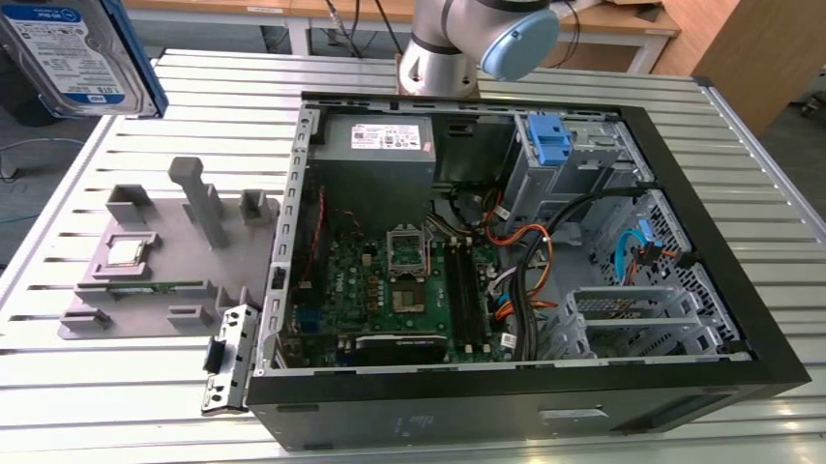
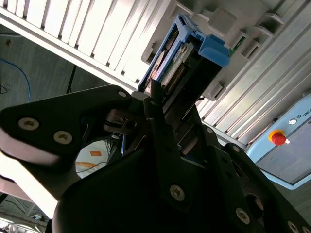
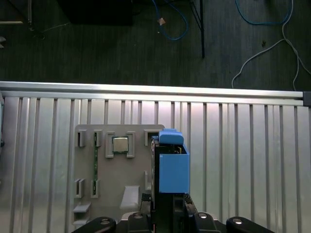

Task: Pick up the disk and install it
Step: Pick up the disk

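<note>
The end effector (image 2: 170,104) is holding the disk (image 2: 192,53): in the second wrist view its black fingers are pressing on the near end of the disk, and the jaws are standing only as far apart as the disk allows. The rest of the disk, with its blue bracket, is reaching straight out from the fingers, so its long axis is running away from the end effector.

In the first wrist view the blue bracket is pointing down toward the grey fixture plate (image 3: 112,170) on the bench (image 3: 243,160). The disk is hanging above that plate and, I think, is not touching it. A small processor chip (image 3: 120,144) is lying in a pocket of the plate, just beside the line of the disk.

In the exterior view the disk is appearing high at the exterior view's left, with its label facing this camera. The open computer case (image 1: 722,367) is lying on the bench toward the exterior view's right. Its drive cage, marked by a small blue latch (image 1: 551,140), is sitting at the far corner of the case, well apart from the disk. So, as I judge it, the picking is done and the installing is not.
</note>
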